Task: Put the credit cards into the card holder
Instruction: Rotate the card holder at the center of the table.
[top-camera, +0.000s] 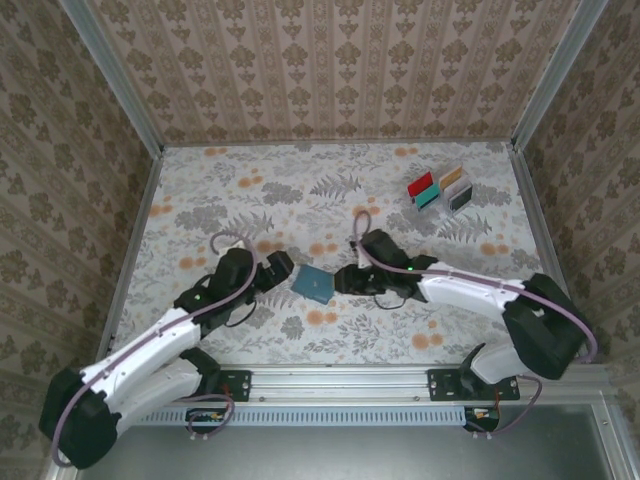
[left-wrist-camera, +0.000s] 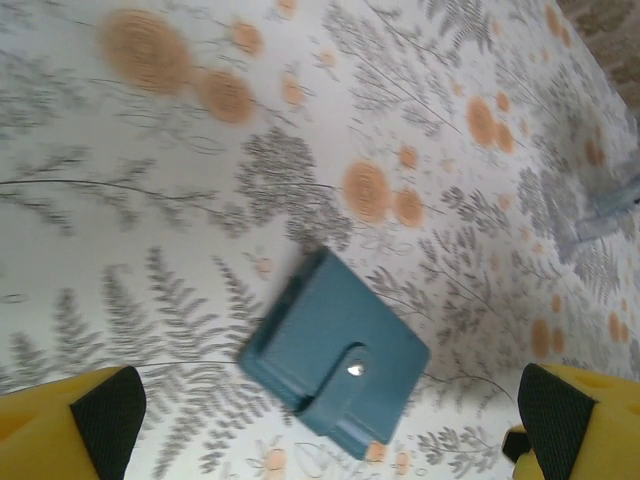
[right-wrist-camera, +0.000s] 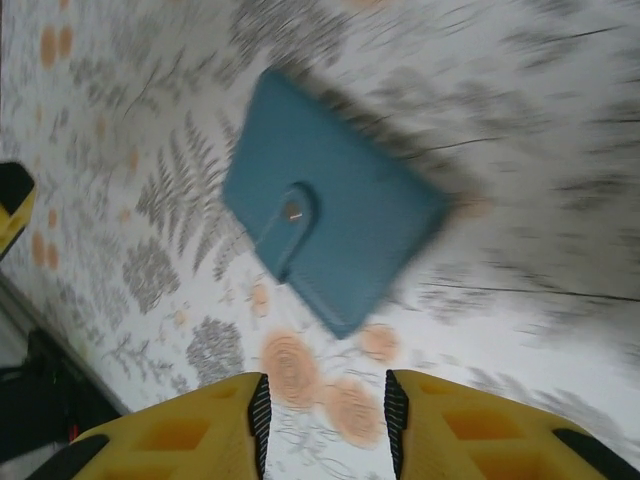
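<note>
From above, the card holder (top-camera: 312, 283) lies closed on the floral table (top-camera: 250, 190), between the 2 pincers: the left gripper (top-camera: 279, 270) just beside its left side, the right gripper (top-camera: 347, 280) just beside its right. It sits slightly tilted. The credit cards (top-camera: 438, 189) stand well apart at the far right.

Left wrist view: the left gripper (left-wrist-camera: 332, 408) is spread wide, and the holder (left-wrist-camera: 335, 365) lies between its fingers (left-wrist-camera: 105, 410), snap tab toward the camera.

Right wrist view: the right gripper (right-wrist-camera: 325, 412) is narrow, with bare table in the gap. The holder (right-wrist-camera: 335, 200) lies ahead, apart, its long axis running upper left to lower right.
</note>
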